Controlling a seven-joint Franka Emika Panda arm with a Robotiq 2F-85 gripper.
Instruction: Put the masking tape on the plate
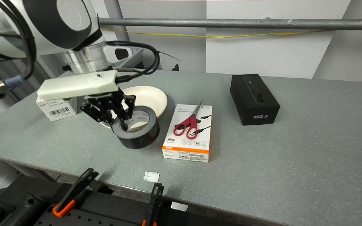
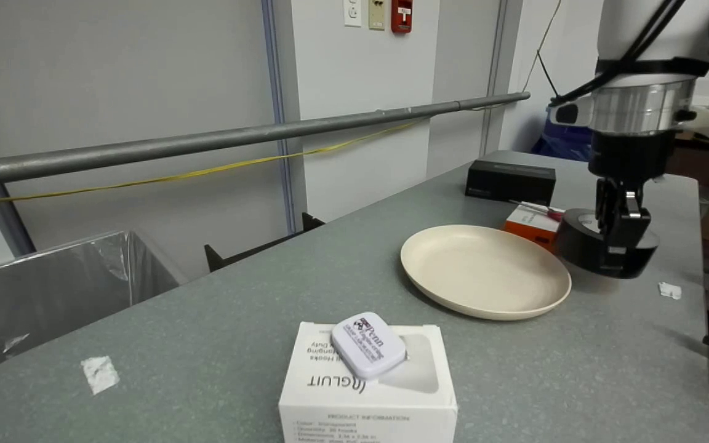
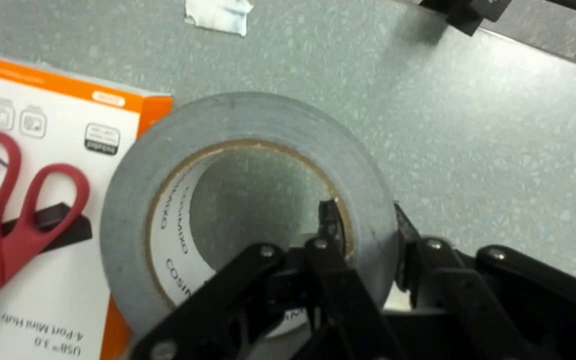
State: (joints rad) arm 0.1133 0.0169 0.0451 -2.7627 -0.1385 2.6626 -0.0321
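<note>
Firmly, by the look of it, the gripper pinches the masking tape by its wall — 1 finger down inside the hole, the other against the outer face. Hold that pinch without slackening: only the edge is caught, so I judge the roll could sag or twist if moved with a jerk.

The roll hangs just off the tabletop, close beside the plate; whether its edge overlaps the rim from above, I cannot tell. Being a round ring, it has no long axis across its face; it is wider than thick, and the hole runs nearly straight up and down, perhaps with a slight lean. No turning before the set-down seems called for.

For the carry, raise the roll until its underside clears the plate's raised rim, then bring it across smoothly, aiming the middle of the hole at the plate's middle — not the gripper, which sits at the roll's edge. Lower it until the whole underside rests, part the fingers only slightly, and draw straight up so the inner finger does not drag it.

Farther out, the USB hub box with the scissors on top lies near the roll, so a swing that way risks a knock; the black box stands well apart, beyond.
</note>
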